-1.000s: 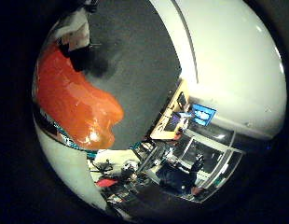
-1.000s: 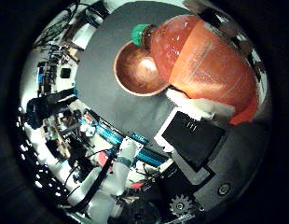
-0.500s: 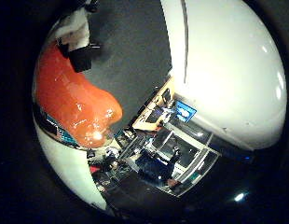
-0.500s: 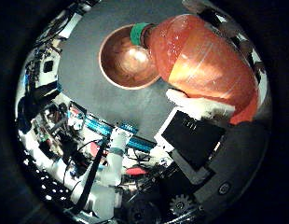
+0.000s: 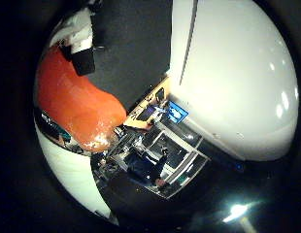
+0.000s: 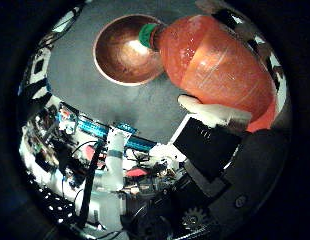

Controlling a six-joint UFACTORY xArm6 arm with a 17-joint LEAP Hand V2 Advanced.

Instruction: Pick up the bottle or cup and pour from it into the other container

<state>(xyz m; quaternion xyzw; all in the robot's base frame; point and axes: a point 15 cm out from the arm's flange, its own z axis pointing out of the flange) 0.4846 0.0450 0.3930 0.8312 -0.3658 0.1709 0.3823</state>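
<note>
The hand [image 6: 215,135] has its fingers [image 6: 207,111] curled round the bottle [image 6: 215,65], clamping the orange body close against the palm; that is why the bottle fills so much of the thumb-side view and shows again as a broad orange mass in the little-finger-side view. A grip this far down the body leaves the neck free, which suits a pour.

The bottle is held off the tabletop [image 6: 120,107] and tipped over, its green cap [image 6: 146,35] lying at or just over the rim of the bowl [image 6: 126,50]. The bowl stands on the dark tabletop, open side up, and looks copper-brown inside with a bright glint near the middle (whether that is liquid or only a reflection I cannot tell). The mouth is aimed at the bowl so that anything leaving it should land inside and not on the tabletop.

The cap appears to be in place on the neck, and no stream shows between bottle and bowl. My judgement is that the pouring step is under way as a tilting motion. The main risk is the mouth sitting so near the rim: a small drift outward would put it over the tabletop.
</note>
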